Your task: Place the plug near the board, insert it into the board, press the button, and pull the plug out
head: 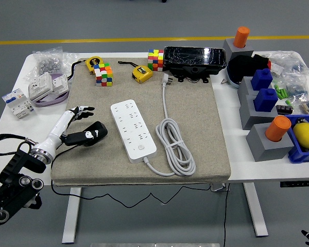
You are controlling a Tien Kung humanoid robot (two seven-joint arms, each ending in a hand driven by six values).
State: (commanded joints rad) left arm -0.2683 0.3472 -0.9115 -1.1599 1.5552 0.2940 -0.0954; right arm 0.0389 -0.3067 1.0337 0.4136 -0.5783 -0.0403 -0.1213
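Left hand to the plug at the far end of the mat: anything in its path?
Yes. The white power strip lies lengthwise on the mat between the left hand and the plug. The coiled cable sits to the strip's right, nearer than the plug. The hand would need to pass over or beyond the strip.

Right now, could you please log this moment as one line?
left hand: open, on mat | white power strip: flat, untouched | grey plug: unplugged, far side | right hand: just in view, bottom right corner

The left arm (13,177) is built of black segments with round silver-rimmed fittings; a black cable is looped beside it; a silver collar is followed by a white forearm, ended by the left hand (85,128) with black fingers and a black palm bearing small white marks.
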